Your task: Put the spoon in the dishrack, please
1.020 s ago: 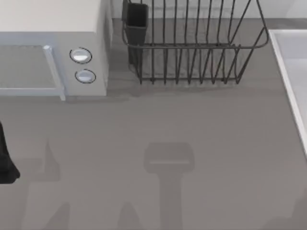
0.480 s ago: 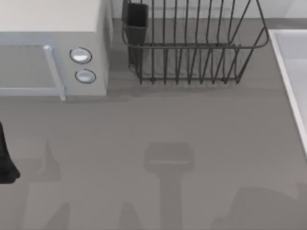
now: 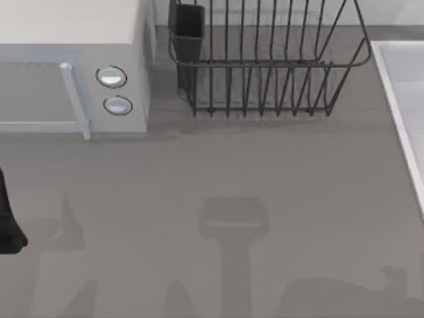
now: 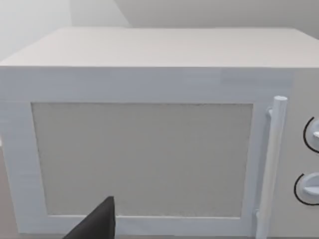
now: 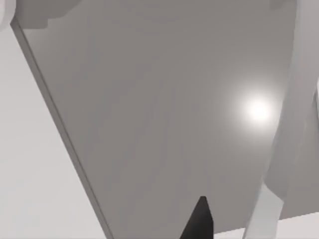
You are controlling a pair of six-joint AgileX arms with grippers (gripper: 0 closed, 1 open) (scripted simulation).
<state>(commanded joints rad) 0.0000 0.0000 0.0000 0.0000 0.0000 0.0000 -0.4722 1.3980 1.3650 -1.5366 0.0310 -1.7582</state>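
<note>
Dishrack (image 3: 265, 66) holds no spoon; jaw state on either arm can't be told; whole task judged outstanding.

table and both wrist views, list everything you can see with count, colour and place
dishrack: 1, dark grey-black wire, top middle of the table
cup: 1, dark, at the rack's left corner
box: 1, white, two round knobs, top left; its door and handle face the left wrist camera
tray: 1, pale, right edge
table: 1, grey
left arm: 1, black, left edge, parked
left claw tip: black, before the box
right claw tip: black, over a grey surface
</note>
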